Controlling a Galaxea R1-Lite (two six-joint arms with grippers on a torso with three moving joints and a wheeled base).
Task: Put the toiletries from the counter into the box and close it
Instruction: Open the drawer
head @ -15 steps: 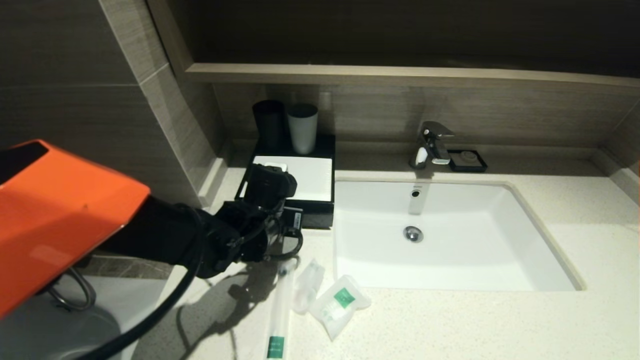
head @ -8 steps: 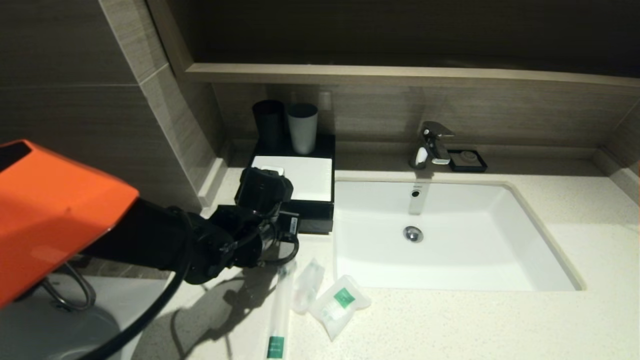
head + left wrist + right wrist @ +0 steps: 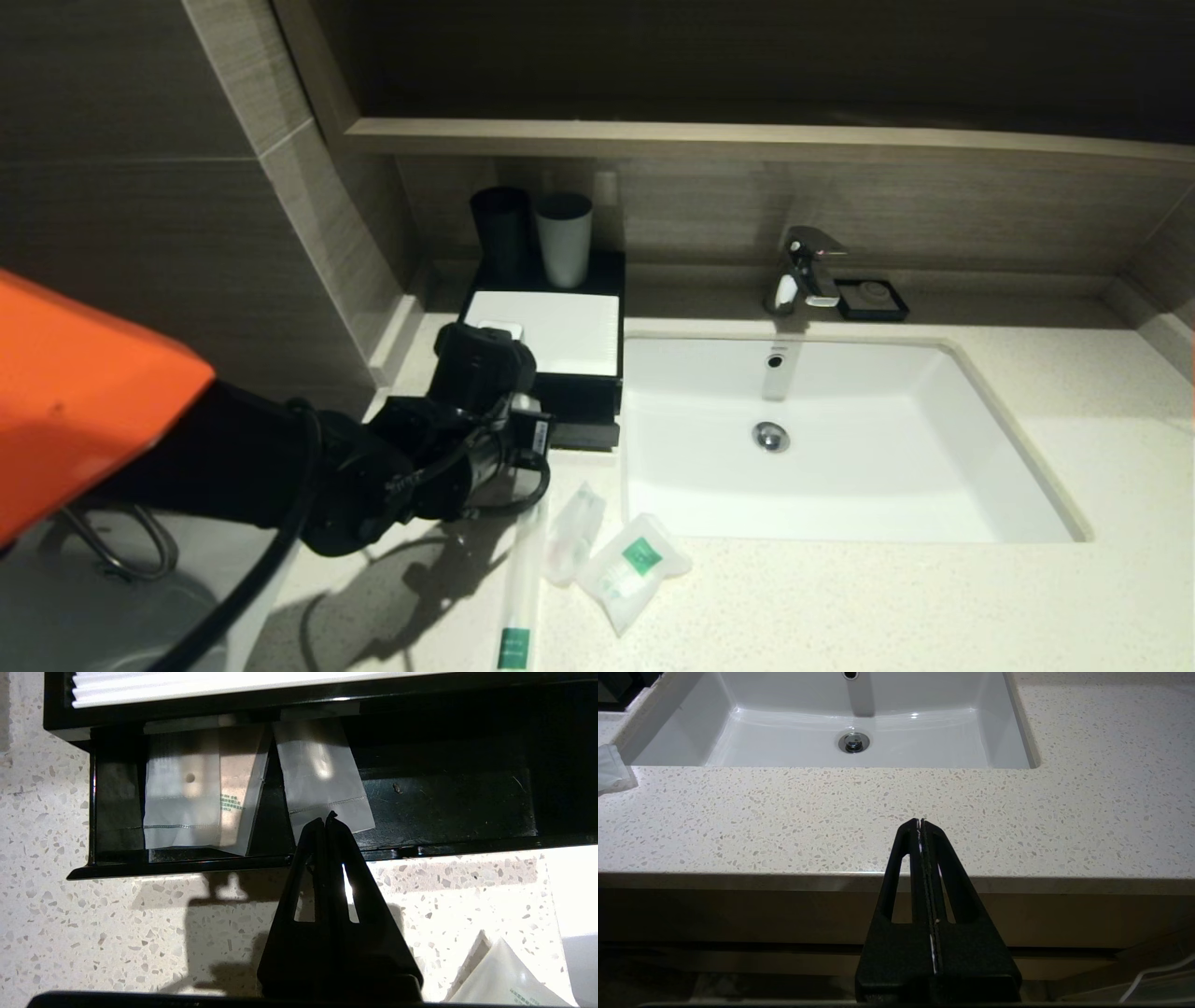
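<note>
The box (image 3: 560, 331) is black with a white top and stands on the counter (image 3: 840, 597) left of the sink. Its front drawer (image 3: 187, 870) is pulled partly out and holds two pale sachets (image 3: 187, 798) (image 3: 322, 779). My left gripper (image 3: 327, 816) is shut and empty, its tips just over the drawer's front lip; its wrist (image 3: 476, 373) hides the box's near left corner. In front lie the long toothbrush pack (image 3: 519, 588), the small plain sachet (image 3: 574, 527) and the squarish green-labelled sachet (image 3: 633, 565). My right gripper (image 3: 920, 821) is shut and empty, well above the counter near its front edge.
A black cup (image 3: 502, 229) and a grey cup (image 3: 565, 238) stand on the back of the box. The white sink (image 3: 934, 411) fills the middle, with the tap (image 3: 808, 266) and a small black soap dish (image 3: 873, 299) behind it. A tiled wall (image 3: 308, 233) is close on the left.
My left arm has drawn back toward me and to the left. The drawer front has come further out from the box. The sachets on the counter have not moved.
</note>
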